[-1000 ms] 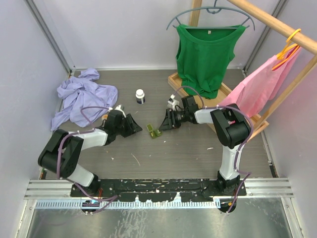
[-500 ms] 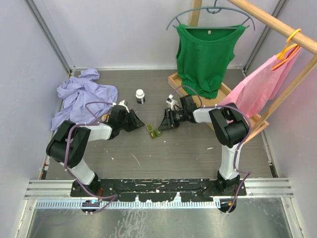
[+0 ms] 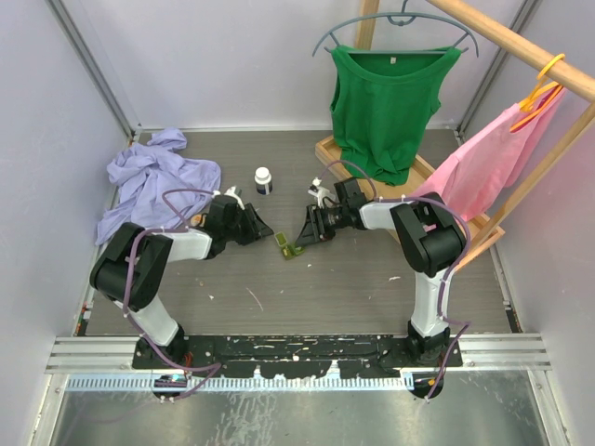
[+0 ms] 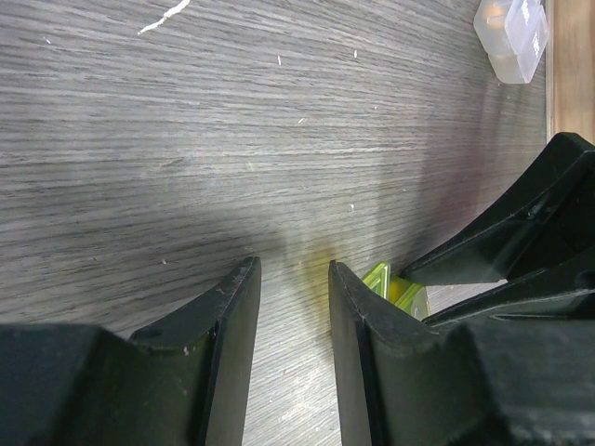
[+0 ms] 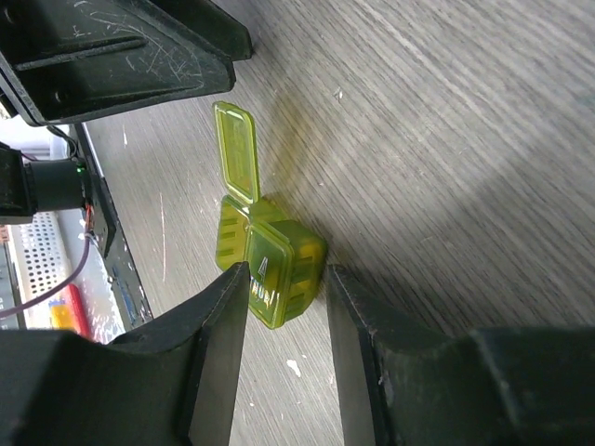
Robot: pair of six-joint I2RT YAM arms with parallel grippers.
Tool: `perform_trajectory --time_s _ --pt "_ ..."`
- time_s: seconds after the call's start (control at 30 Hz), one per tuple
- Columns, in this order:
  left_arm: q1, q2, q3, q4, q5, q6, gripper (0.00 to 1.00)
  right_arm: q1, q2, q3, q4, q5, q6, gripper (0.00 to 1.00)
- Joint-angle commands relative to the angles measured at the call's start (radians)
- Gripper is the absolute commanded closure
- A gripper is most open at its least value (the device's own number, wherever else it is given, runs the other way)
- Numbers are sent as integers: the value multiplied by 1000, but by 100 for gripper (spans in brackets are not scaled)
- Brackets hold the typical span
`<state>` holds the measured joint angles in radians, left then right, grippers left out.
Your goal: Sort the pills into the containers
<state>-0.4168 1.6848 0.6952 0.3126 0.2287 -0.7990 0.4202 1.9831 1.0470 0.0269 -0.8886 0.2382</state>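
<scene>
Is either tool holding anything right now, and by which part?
Left tool: nothing, bare grey wood-grain table between its fingers. Right tool straddles the closed-lid end of the translucent olive green plastic pill case; whether it is clamped cannot be told.

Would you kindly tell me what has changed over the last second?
The left gripper slid forward and right toward the olive green case, with nothing held. The right gripper edged slightly left toward it. The case, one lid open, and the white bottle stayed put.
</scene>
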Motion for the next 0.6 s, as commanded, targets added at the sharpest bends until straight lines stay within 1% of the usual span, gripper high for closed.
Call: perform_trajectory --time_s 0.0,0.57 --pt "-2 21 9 -27 4 21 63 10 1 26 -25 14 -35 55" --pt "-2 44 42 -67 31 26 63 16 -9 32 -38 18 -54 58"
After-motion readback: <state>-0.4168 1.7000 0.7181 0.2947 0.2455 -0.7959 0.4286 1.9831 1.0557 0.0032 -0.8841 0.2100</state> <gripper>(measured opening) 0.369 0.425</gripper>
